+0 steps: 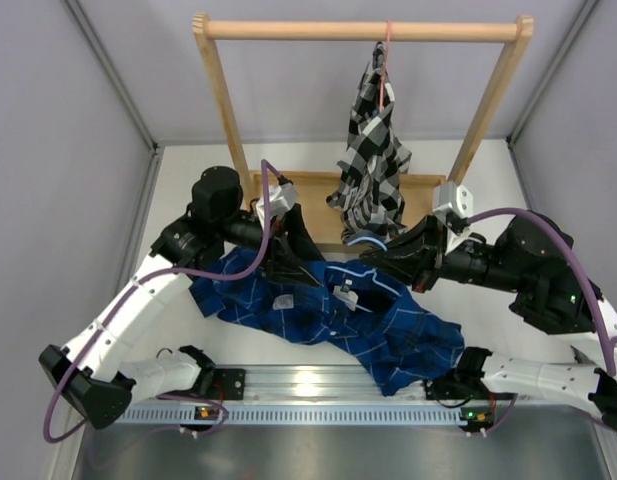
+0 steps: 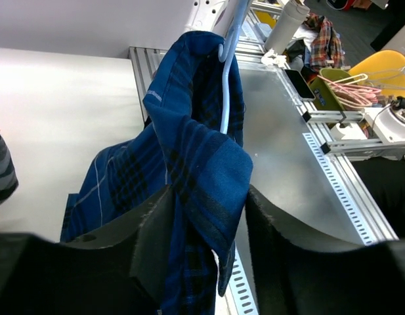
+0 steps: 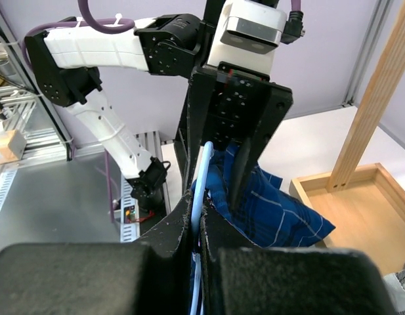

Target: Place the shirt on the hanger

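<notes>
The dark blue plaid shirt lies crumpled across the table's front, one part lifted between the arms. My left gripper reaches into that raised part. In the left wrist view its jaws stand partly apart around a hanging fold of the shirt. The fold brushes the left pad, and lower down a gap shows beside the right pad. The light-blue wire hanger runs down into the fabric. My right gripper is shut on that wire. From above, the right gripper sits beside the hanger's hook.
A wooden garment rack stands at the back, with a tray base. A black-and-white checked shirt hangs from it on a pink hanger. An aluminium rail lines the near edge. Grey walls close in both sides.
</notes>
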